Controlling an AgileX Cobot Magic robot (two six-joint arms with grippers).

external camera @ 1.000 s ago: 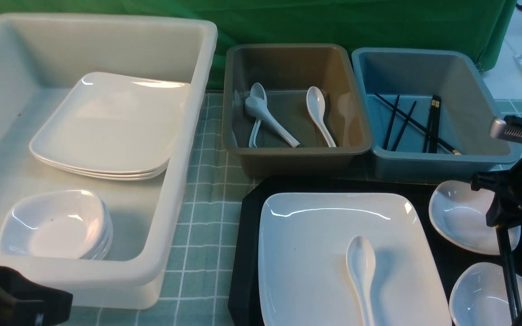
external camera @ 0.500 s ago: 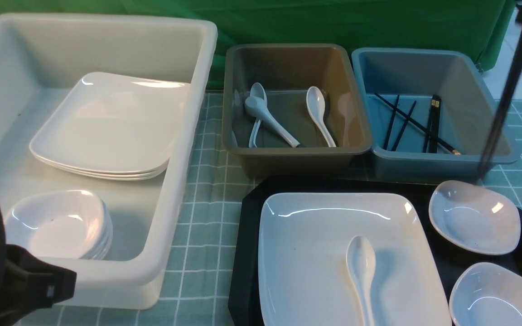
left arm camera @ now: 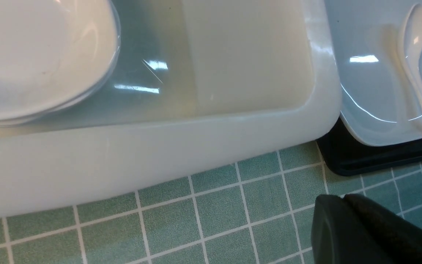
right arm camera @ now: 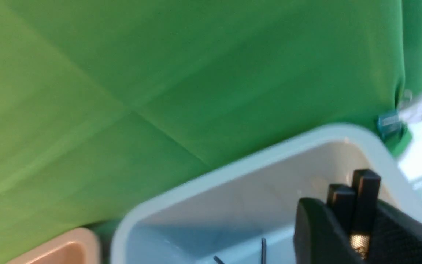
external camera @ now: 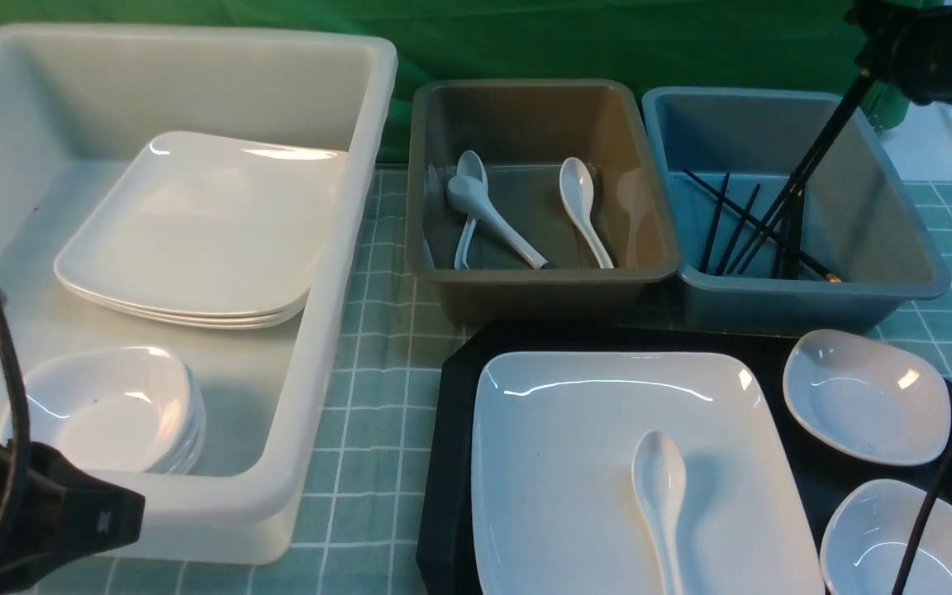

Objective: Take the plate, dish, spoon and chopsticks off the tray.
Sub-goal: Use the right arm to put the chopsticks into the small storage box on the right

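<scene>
The white square plate (external camera: 575, 463) lies on the black tray (external camera: 451, 413) with the white spoon (external camera: 662, 496) resting on it. Two small white dishes (external camera: 864, 397) (external camera: 897, 545) sit on the tray's right side. My right gripper (external camera: 877, 49) hangs high over the blue tub (external camera: 906, 248), shut on the black chopsticks (external camera: 798, 178), which slant down into the tub. Their thick ends (right arm camera: 365, 187) stick out between its fingers in the right wrist view. My left gripper (left arm camera: 343, 200) is shut and empty, well above the cloth near the front left, short of the tray (left arm camera: 346, 161).
A big white tub (external camera: 344, 248) at the left holds stacked plates and small dishes. A brown tub (external camera: 542, 289) in the middle holds several spoons. Loose chopsticks lie in the blue tub. A thin black cable (external camera: 947, 479) crosses the right-hand dishes. Green checked cloth covers the table.
My right gripper has risen from the tray's right side with the chopsticks and swung back over the blue tub; their tips now reach into it. The left arm has shifted slightly.
</scene>
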